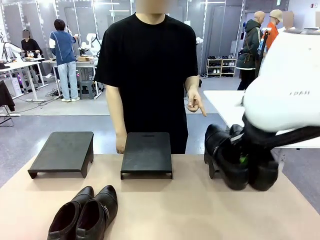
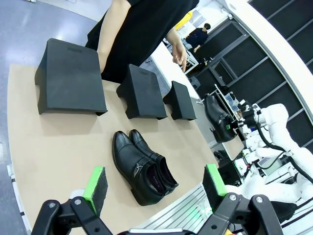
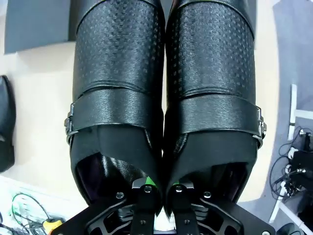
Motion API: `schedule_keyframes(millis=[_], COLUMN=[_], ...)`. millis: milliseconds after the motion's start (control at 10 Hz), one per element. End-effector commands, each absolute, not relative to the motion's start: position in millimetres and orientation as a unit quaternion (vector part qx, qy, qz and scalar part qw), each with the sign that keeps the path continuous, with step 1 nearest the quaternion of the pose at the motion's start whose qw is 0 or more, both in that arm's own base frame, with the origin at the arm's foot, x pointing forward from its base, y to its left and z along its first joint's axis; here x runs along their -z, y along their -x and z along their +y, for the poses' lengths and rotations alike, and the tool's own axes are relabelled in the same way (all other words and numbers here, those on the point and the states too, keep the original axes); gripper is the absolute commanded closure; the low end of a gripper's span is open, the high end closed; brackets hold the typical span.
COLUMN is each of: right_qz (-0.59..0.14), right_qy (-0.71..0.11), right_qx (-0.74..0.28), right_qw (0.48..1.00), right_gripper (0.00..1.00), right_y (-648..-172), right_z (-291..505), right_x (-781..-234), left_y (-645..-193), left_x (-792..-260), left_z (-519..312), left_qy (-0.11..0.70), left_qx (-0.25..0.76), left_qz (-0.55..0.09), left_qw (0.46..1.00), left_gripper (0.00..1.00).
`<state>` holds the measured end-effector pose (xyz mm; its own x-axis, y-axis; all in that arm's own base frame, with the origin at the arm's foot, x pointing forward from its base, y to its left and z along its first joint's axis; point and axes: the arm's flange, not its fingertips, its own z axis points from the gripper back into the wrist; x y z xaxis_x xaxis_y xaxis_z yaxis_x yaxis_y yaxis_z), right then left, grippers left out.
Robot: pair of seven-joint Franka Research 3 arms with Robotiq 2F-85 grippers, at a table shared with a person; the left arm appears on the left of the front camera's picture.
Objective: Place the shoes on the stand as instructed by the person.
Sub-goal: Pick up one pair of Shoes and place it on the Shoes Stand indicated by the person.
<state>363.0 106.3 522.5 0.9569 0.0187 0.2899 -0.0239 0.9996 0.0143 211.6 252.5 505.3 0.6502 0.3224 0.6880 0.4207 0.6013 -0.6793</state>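
while the person's hand [image 1: 196, 103] points downward, the right gripper [image 3: 160, 188] pinches together the inner walls of one pair [image 1: 234, 161], held aloft at the right side of the table [image 1: 200, 210]. the left gripper [image 2: 154, 183] gapes wide above the other pair [image 1: 86, 212], which lies near the table's front edge.

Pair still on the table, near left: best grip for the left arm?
Probably pinch the two touching inner walls at the openings of the table pair, from above, one finger of the left gripper in each shoe. They stand upright, side by side, openings up; the right gripper carries the other pair that way.
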Motion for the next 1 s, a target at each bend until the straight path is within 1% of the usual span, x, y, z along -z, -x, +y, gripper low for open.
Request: schedule_keyframes(millis=[0, 300, 400, 700, 800, 900], right_qz=[-0.161, -0.159, -0.162, -0.169, -0.144, -0.144], right_qy=[-0.015, -0.015, -0.02, -0.018, -0.023, -0.023], right_qx=[-0.014, -0.039, -0.038, -0.043, -0.028, -0.028], right_qw=[0.987, 0.986, 0.986, 0.984, 0.989, 0.989], right_gripper=[1.0, 1.0, 1.0, 1.0, 1.0, 1.0], right_y=[-388, -434, -443, -446, -445, -445], right_z=[78, 39, 33, 31, 32, 32], right_x=[-546, -550, -549, -549, -534, -534], left_y=[-214, -214, -214, -214, -214, -214], left_x=[-506, -506, -506, -506, -506, -506], left_z=[255, 255, 255, 255, 255, 255], left_qy=[0.448, 0.448, 0.448, 0.448, 0.448, 0.448], left_qx=[0.042, 0.042, 0.042, 0.042, 0.042, 0.042], left_qz=[-0.427, -0.427, -0.427, -0.427, -0.427, -0.427], left_qw=[0.784, 0.784, 0.784, 0.784, 0.784, 0.784], left_gripper=[0.0, 0.0, 0.0, 0.0, 0.0, 0.0])
